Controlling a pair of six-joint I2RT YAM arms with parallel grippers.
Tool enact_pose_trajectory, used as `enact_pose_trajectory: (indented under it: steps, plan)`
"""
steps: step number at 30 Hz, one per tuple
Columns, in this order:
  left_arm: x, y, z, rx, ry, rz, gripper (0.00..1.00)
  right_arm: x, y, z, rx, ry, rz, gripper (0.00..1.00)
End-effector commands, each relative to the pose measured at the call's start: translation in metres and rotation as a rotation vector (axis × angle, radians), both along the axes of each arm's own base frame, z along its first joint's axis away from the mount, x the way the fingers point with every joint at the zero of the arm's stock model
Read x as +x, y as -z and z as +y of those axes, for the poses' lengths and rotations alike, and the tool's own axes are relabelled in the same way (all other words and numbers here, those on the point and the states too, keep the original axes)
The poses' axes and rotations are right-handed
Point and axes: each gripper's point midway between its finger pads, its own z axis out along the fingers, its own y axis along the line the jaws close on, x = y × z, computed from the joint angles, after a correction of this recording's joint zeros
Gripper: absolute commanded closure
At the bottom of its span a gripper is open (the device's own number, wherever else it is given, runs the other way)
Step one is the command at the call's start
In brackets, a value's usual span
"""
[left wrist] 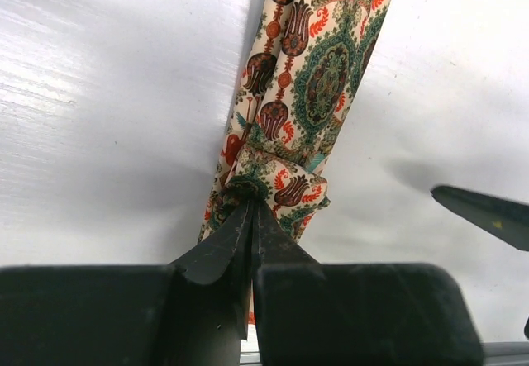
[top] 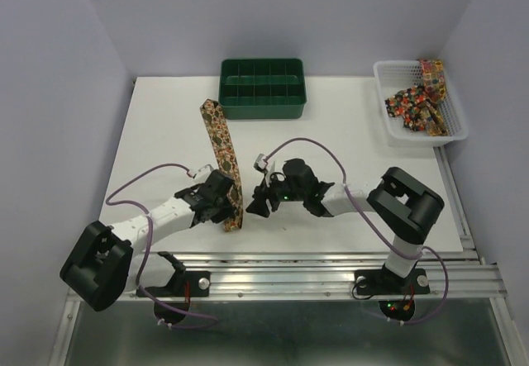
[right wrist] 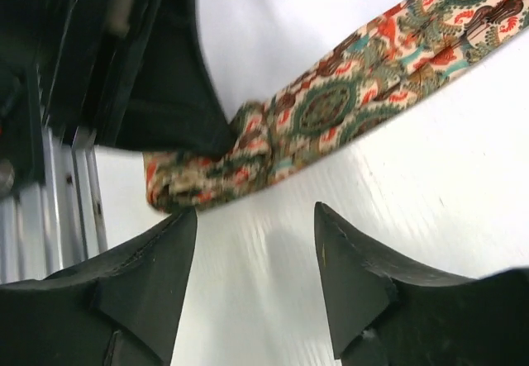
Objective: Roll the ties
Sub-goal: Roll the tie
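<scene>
Your tie point(top: 221, 155) lies flat, its long axis running from just beside the green tray's point(top: 263, 110) front-left corner straight away from it, far end folded over. Your left gripper point(left wrist: 252, 211) reaches in low and pinches that fold. Your right gripper point(right wrist: 252, 217) hovers beside it, jaws apart, holding nothing.

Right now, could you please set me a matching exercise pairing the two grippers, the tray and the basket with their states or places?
Things:
1. left gripper
2. right gripper
3. tray
4. basket

States or places:
A. white, far right, with bundled ties inside
B. shut on the near end of the tie
C. open, holding nothing, beside the tie
D. green, at the far edge, near the middle

Pairs: 1-B, 2-C, 3-D, 4-A
</scene>
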Motion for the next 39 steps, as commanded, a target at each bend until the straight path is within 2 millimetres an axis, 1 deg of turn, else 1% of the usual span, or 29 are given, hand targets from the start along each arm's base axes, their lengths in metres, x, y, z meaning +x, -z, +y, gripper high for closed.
enact_pose_trajectory:
  steps: [1, 2, 3, 4, 5, 6, 7, 8, 9, 11, 12, 14, 15, 16, 19, 21, 22, 23, 24, 25, 26, 29, 30, 36, 37, 39]
  plan:
    - [0.001, -0.004, -0.002, 0.016, 0.046, 0.003, 0.88, -0.012, -0.041, -0.020, 0.137, -0.100, -0.368, 0.18]
    - [0.000, -0.004, -0.003, 0.017, 0.051, 0.005, 0.88, -0.015, -0.047, -0.023, 0.150, -0.107, -0.415, 0.05]
    - [0.002, -0.006, -0.004, 0.014, 0.055, 0.002, 0.88, -0.018, -0.050, -0.024, 0.156, -0.121, -0.455, 0.00]
    - [0.001, -0.006, -0.005, 0.013, 0.064, 0.005, 0.88, -0.029, -0.055, -0.025, 0.164, -0.163, -0.490, 0.00]
    - [0.002, -0.007, -0.006, 0.015, 0.071, 0.004, 0.88, -0.033, -0.054, -0.024, 0.146, -0.196, -0.548, 0.00]
    - [0.003, -0.008, -0.006, 0.018, 0.074, 0.003, 0.88, -0.047, -0.055, -0.020, 0.145, -0.244, -0.585, 0.00]
    - [0.003, -0.009, -0.007, 0.016, 0.076, 0.004, 0.88, -0.049, -0.056, -0.019, 0.129, -0.247, -0.638, 0.00]
    - [0.003, -0.008, -0.006, 0.026, 0.083, 0.009, 0.88, -0.054, -0.059, -0.021, 0.123, -0.262, -0.731, 0.00]
    - [0.004, -0.009, -0.007, 0.027, 0.086, 0.009, 0.88, -0.068, -0.060, -0.017, 0.131, -0.297, -0.780, 0.00]
    - [0.004, -0.007, -0.007, 0.034, 0.094, 0.016, 0.88, -0.074, -0.064, -0.016, 0.140, -0.316, -0.872, 0.00]
    - [0.004, -0.007, -0.008, 0.036, 0.101, 0.020, 0.88, -0.085, -0.060, -0.011, 0.134, -0.369, -0.892, 0.00]
    - [0.002, -0.004, -0.010, 0.035, 0.115, 0.041, 0.89, -0.087, -0.055, -0.001, 0.074, -0.416, -0.963, 0.00]
    - [0.002, -0.003, -0.011, 0.032, 0.112, 0.045, 0.89, -0.094, -0.047, 0.004, 0.051, -0.454, -0.980, 0.00]
    - [0.001, -0.003, -0.011, 0.030, 0.111, 0.049, 0.89, -0.092, -0.045, 0.007, 0.024, -0.459, -1.022, 0.00]
    - [0.000, -0.003, -0.012, 0.023, 0.113, 0.056, 0.89, -0.101, -0.038, 0.014, 0.010, -0.528, -1.055, 0.00]
    - [0.000, -0.004, -0.013, 0.017, 0.116, 0.056, 0.89, -0.103, -0.039, 0.019, 0.010, -0.555, -1.098, 0.00]
    - [-0.001, -0.005, -0.014, 0.016, 0.118, 0.057, 0.89, -0.100, -0.037, 0.020, -0.013, -0.553, -1.115, 0.00]
    - [-0.002, -0.004, -0.014, 0.015, 0.120, 0.063, 0.89, -0.098, -0.027, 0.021, -0.048, -0.567, -1.117, 0.01]
    - [-0.002, -0.005, -0.014, 0.013, 0.120, 0.062, 0.89, -0.098, -0.020, 0.023, -0.083, -0.591, -1.134, 0.01]
    - [-0.002, -0.006, -0.014, 0.013, 0.121, 0.064, 0.89, -0.093, -0.018, 0.025, -0.107, -0.576, -1.149, 0.01]
    - [-0.002, -0.006, -0.015, 0.012, 0.122, 0.065, 0.89, -0.092, -0.009, 0.025, -0.128, -0.585, -1.153, 0.01]
    - [-0.003, -0.007, -0.016, 0.007, 0.127, 0.074, 0.89, -0.089, -0.008, 0.030, -0.140, -0.588, -1.196, 0.01]
    - [-0.002, -0.008, -0.018, 0.000, 0.128, 0.073, 0.90, -0.089, -0.002, 0.031, -0.153, -0.604, -1.197, 0.02]
    - [-0.004, -0.010, -0.017, -0.008, 0.118, 0.074, 0.90, -0.085, 0.007, 0.037, -0.179, -0.614, -1.216, 0.05]
    - [-0.004, -0.010, -0.017, -0.007, 0.118, 0.076, 0.90, -0.082, 0.013, 0.037, -0.195, -0.612, -1.215, 0.06]
    - [-0.005, -0.009, -0.017, -0.004, 0.116, 0.079, 0.90, -0.079, 0.011, 0.039, -0.194, -0.591, -1.224, 0.11]
